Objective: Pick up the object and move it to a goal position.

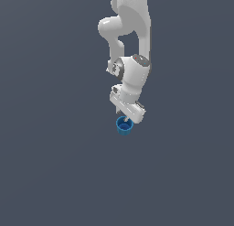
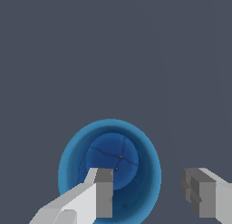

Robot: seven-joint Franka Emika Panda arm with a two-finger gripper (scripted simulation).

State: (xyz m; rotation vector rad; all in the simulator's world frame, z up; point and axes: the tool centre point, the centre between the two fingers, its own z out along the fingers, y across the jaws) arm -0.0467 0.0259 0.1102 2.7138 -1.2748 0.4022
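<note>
Under my arm spreads a plain, dark grey-blue floor [image 1: 55, 174], flat and unmarked. On it I see only the blue cup [image 1: 124, 126], standing upright with its open mouth facing up.

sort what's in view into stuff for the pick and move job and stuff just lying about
For the job:
- cup, blue, upright, mouth open to the wrist view
- gripper, open, one finger over the cup's mouth, the other outside its rim

Lying about:
- nothing else shows, only the bare grey floor; no goal marker is visible
</note>
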